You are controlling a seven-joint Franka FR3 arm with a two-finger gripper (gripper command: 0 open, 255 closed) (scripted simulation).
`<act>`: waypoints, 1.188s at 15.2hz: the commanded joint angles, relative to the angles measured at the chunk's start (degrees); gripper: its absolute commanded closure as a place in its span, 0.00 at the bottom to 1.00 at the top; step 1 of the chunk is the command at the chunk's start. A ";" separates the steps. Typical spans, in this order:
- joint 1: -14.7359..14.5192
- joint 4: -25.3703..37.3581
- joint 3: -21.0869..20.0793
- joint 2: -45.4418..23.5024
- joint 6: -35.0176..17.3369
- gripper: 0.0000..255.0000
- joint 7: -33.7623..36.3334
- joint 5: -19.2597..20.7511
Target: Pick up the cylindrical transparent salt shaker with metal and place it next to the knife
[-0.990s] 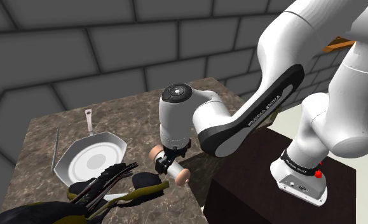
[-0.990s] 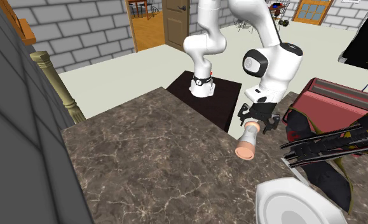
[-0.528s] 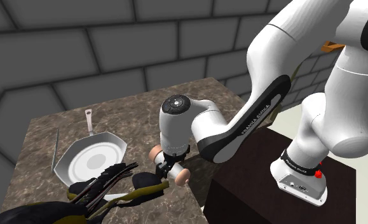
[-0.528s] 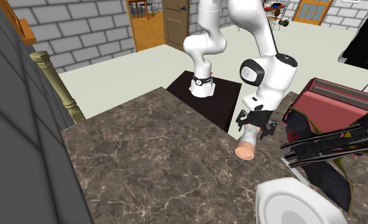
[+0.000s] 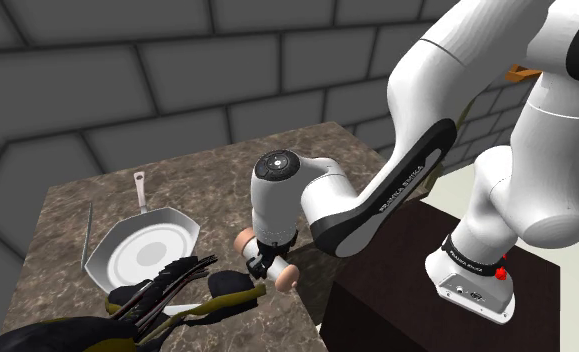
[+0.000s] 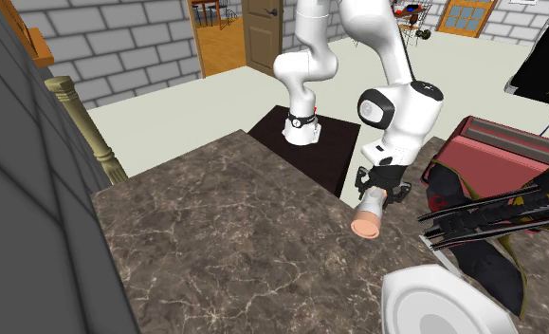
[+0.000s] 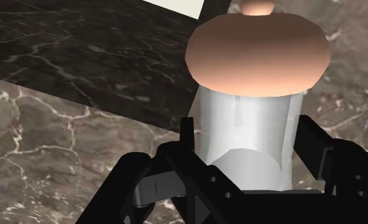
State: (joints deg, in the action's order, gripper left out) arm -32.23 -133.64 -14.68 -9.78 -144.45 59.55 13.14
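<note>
the salt shaker (image 7: 247, 121) is seen lying on its side on the brown stone worktop (image 5: 207, 170), near the edge by the dark stand (image 5: 407, 270). it is clasped round its clear middle by the jaws, which are closed in on it from both sides with no gap to be seen. the step in hand is judged to be the lift. to do it well, a firm grip is needed, because the clear body is round and smooth and could be rolled or slipped out. the shaker should be raised straight up first, so that its pink cap (image 7: 258, 54) is not dragged on the stone. then it should be carried over the white pan (image 5: 142, 245) to the thin grey knife (image 5: 85, 235), which is laid just beside the pan at the shoulder view's left, well apart from the shaker. it should be set down just beside the knife and not on the blade. the dark heap with yellow bits (image 5: 167, 295) near the shaker should not be bumped on the way. in the wrist view the touch of the jaws on the clear sides is shown close up, while in the shoulder view that spot is covered by the arm. the knife and the way to it are shown in the shoulder view. in the second exterior view a red box (image 6: 509, 142) is shown past the heap.
</note>
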 commanded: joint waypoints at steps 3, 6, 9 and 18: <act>0.00 0.00 0.00 0.00 0.00 1.00 0.00 0.00; 0.00 -0.01 0.00 0.00 0.00 1.00 0.00 0.00; 0.07 0.08 -0.14 0.64 0.67 1.00 -0.37 -0.46; 0.44 1.46 -0.92 6.06 7.06 1.00 -3.32 -4.04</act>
State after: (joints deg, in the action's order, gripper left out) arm -31.88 -132.37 -15.58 -4.35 -138.16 56.66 9.50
